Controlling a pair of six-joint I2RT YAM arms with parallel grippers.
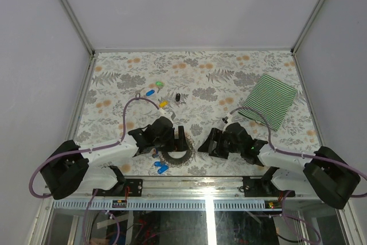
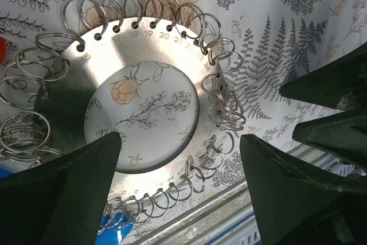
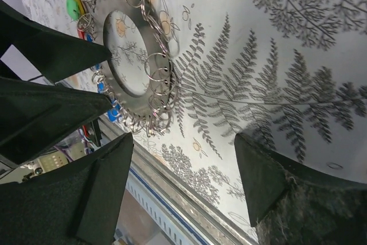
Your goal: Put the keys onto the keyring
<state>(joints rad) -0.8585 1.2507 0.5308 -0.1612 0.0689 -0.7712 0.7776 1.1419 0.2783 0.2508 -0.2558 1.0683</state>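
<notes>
Left gripper (image 2: 180, 142), jaws apart, hangs directly over the keyring (image 2: 172, 50) at the near edge; right gripper (image 3: 183, 142), also spread wide, sits just to its right.

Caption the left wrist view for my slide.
Left claw open above the keyring, whose rim is lined with small wire loops.

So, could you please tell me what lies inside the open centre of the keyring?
Only the flowered table shows through the keyring; nothing else lies in it. A finger of the left gripper covers the ring's lower left edge, so that part cannot be seen.
</notes>
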